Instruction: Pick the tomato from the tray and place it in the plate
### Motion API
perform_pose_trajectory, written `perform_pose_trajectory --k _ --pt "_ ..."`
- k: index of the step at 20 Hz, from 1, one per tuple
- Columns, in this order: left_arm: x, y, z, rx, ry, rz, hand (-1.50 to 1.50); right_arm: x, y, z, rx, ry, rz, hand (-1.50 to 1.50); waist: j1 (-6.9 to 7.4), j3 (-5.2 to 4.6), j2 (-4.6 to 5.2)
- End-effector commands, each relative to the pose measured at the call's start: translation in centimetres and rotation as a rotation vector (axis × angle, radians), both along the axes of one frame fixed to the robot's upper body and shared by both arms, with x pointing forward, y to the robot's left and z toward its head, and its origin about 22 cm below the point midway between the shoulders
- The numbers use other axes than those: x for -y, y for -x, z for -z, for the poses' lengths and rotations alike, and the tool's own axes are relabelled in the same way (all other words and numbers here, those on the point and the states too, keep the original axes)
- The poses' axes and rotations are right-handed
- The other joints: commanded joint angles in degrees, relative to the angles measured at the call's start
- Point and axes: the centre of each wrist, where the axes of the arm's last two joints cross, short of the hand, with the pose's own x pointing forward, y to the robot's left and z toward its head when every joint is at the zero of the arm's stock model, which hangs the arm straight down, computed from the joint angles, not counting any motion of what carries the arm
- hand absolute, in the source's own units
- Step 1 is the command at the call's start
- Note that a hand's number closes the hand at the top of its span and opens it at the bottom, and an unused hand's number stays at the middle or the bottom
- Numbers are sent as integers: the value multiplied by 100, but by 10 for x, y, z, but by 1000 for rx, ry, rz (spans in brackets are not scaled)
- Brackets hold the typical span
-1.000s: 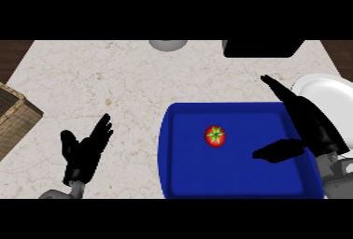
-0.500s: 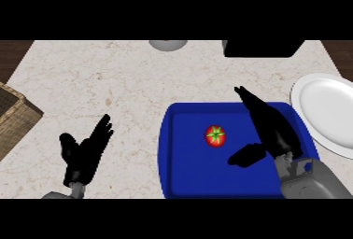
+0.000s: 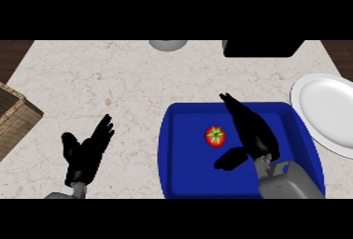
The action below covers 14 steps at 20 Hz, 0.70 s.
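A small red tomato (image 3: 215, 135) with a green stem lies in the middle of the blue tray (image 3: 186, 182). My right hand (image 3: 252, 135) is over the tray, open, fingers stretched straight just right of the tomato, thumb below it; I cannot tell if it touches the tomato. The white plate (image 3: 331, 116) sits to the right of the tray, partly cut by the view's edge. My left hand (image 3: 84, 151) rests open on the counter at the lower left, fingers up.
A wicker basket (image 3: 12, 119) stands at the left edge. A grey round object (image 3: 167, 44) and a black box (image 3: 262, 48) sit at the counter's back edge.
My right hand has moved left across the tray, from near the plate to right beside the tomato. The plate is now uncovered. The left hand and the tomato have not moved.
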Motion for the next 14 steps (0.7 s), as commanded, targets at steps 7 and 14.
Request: perform_pose_trajectory --k 7,14 --pt "-5 4 -8 -41 16 19 0 -13 -7 34 -32 141 49 -150 6 -19 18" --pt "0 7 3 -27 -1 -3 0 -11 -26 44 -52 139 24 -150 2 -20 19"
